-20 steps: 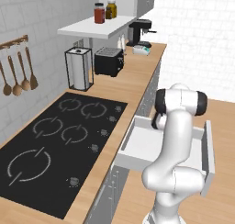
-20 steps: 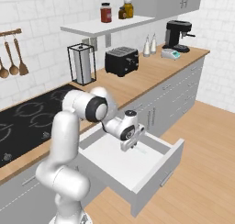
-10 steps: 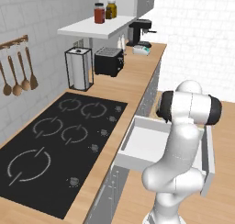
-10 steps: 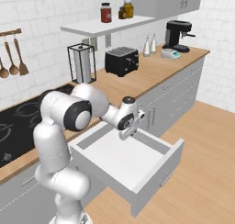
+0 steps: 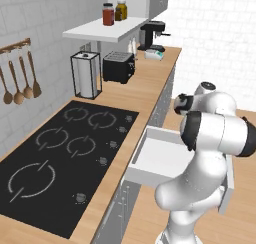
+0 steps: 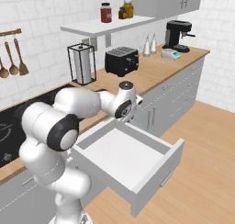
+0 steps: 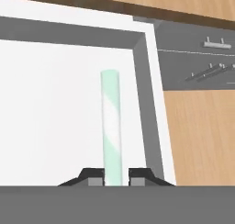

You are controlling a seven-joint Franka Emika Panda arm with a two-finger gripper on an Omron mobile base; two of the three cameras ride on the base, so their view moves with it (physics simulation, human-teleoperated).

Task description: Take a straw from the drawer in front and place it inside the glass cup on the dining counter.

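A pale green and white striped straw point(image 7: 110, 126) stands up between my gripper's point(image 7: 111, 177) two dark fingertips, which are shut on its lower end. Below it lies the white inner box of the open drawer point(image 7: 147, 81). The drawer point(image 6: 151, 172) is pulled far out from under the wood counter, and its inside point(image 5: 150, 158) looks bare. My hand point(image 6: 125, 103) hovers over the drawer's back edge, close to the counter's lip. The glass cup and the dining counter are out of view.
A black cooktop point(image 5: 60, 153) fills the counter on the left. Behind it stand a paper towel holder point(image 5: 86, 74), a black toaster point(image 5: 118, 66) and a coffee machine point(image 6: 177, 35). Grey cabinet fronts point(image 6: 172, 99) and wood floor point(image 6: 206, 163) lie to the right.
My hand has risen from low inside the drawer to above its back edge, taking the straw along. The elbow has swung outward to the right. The drawer stays open.
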